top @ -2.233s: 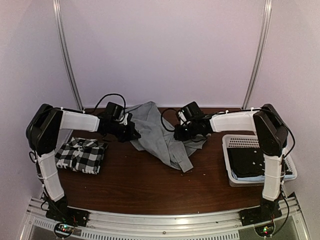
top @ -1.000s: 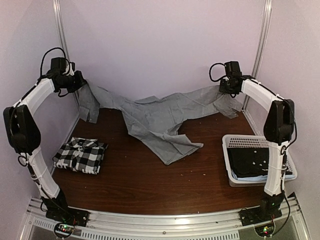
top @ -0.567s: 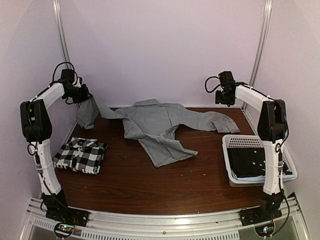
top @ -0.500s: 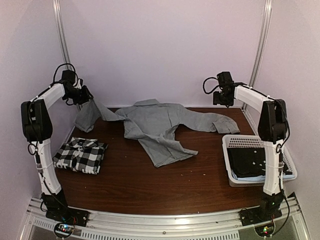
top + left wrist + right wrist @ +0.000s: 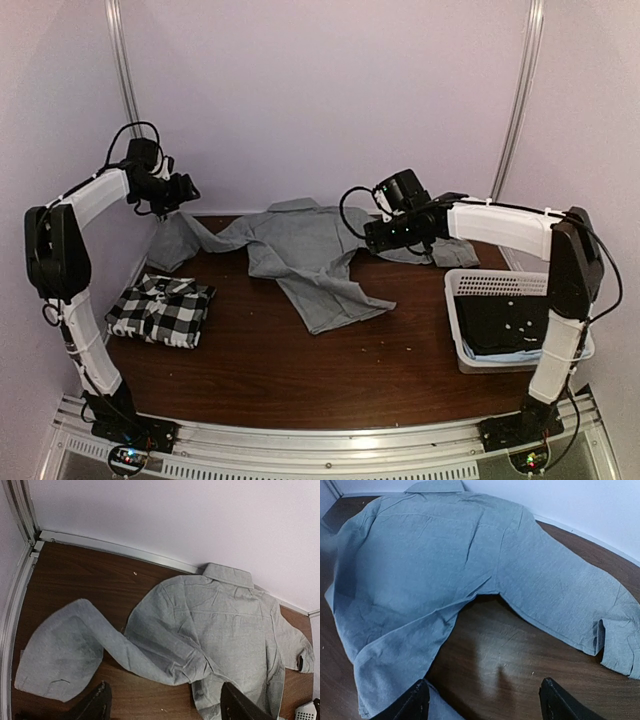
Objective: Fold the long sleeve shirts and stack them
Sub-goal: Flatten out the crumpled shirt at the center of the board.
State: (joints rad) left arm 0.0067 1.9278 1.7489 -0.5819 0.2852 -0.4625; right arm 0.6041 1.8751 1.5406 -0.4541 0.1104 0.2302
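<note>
So far we count one done: the checked shirt (image 5: 160,310) lies folded in a small rectangle at the left front of the table (image 5: 300,370). The grey shirt (image 5: 300,245) lies spread at the far middle, soft, lightly creased, sleeves flung out, not yet folded or stacked. Our left gripper (image 5: 188,188) and right gripper (image 5: 371,239) hover above it, jaws wide, holding nothing.

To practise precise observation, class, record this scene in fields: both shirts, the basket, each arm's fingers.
Grey shirt: spread out unfolded, collar toward far wall
Checked shirt: folded, table's left side
Basket: right side, dark cloth inside
Left fingers: open, empty, above the sleeve on their side
Right fingers: open, empty, above the other sleeve
</note>
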